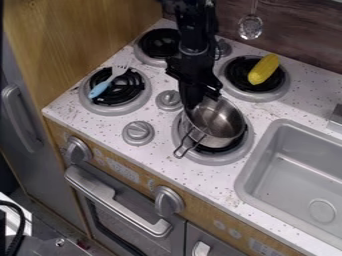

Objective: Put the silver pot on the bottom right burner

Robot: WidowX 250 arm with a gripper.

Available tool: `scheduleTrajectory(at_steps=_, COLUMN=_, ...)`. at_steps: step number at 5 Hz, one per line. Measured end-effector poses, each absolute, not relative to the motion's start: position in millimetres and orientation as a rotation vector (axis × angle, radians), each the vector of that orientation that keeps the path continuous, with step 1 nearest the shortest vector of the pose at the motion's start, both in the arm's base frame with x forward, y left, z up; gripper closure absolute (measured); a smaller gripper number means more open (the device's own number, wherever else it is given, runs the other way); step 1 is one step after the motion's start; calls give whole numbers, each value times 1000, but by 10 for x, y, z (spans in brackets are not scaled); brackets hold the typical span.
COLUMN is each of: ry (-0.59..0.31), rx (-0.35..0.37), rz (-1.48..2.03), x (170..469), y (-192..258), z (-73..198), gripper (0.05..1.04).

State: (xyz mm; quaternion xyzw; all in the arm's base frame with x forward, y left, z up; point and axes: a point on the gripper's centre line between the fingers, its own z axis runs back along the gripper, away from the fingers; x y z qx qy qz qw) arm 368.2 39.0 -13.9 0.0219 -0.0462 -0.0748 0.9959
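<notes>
Spreading around & below the claw (194,103), a speckled white ctr. (150,154) is seen, bounded by a wood panel (93,25) to its upper L & a dark wood wall (304,40) to its upper R. An oven door (127,225) is set in the front, well below the claw. A gray sink (294,157) is sunk to its lower R. Four burners are spaced round it: one to its L w/ a blue-handled fork (100,89) laid across, one up-L, one R w/ yellow corn (264,69) on it, & the bottom R burner (217,159) just below.

The silver pot (217,122) is positioned over that last burner, at the claw's lower end, its wire handle pointed down-L. How far the claw is opened, or whether the pot is gripped, can't be told. A slotted ladle (250,26) is hung up-R; approx. level w/ the claw, a small gray knob (169,100) is set to its L.
</notes>
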Motion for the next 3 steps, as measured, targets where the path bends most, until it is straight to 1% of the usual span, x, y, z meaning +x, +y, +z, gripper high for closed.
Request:
scheduleTrajectory(at_steps=1, ry=-88, rx=35, rz=-171, x=3728, y=379, z=-167, gripper=991)
scheduleTrajectory(at_steps=2, ry=-100, rx=44, rz=-171, x=3751, y=414, z=-159, gripper=832)
scheduleTrajectory(at_steps=3, ry=-126, rx=52, rz=-152, x=3822, y=473, z=-10, gripper=553)
